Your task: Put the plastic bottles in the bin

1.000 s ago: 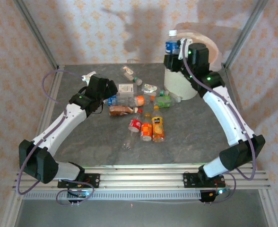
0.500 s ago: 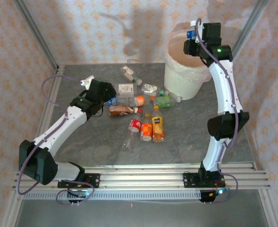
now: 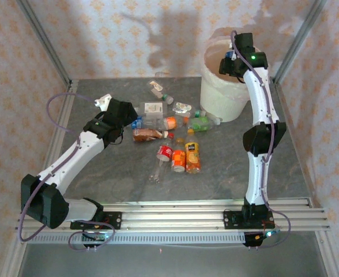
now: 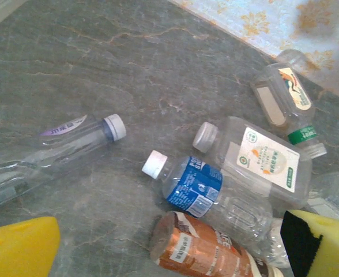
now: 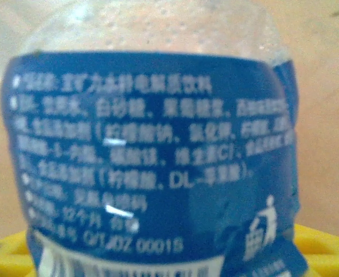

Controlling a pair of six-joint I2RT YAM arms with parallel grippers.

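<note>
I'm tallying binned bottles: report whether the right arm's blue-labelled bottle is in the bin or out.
Not yet in. The blue-labelled bottle sits at the right jaws, over the bin's mouth; cannot tell whether they grip it.

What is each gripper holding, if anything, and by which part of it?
Left gripper: nothing, open. Right gripper: blue-labelled bottle between its jaws at the labelled body, over the bin; whether it is clamped cannot be told.
</note>
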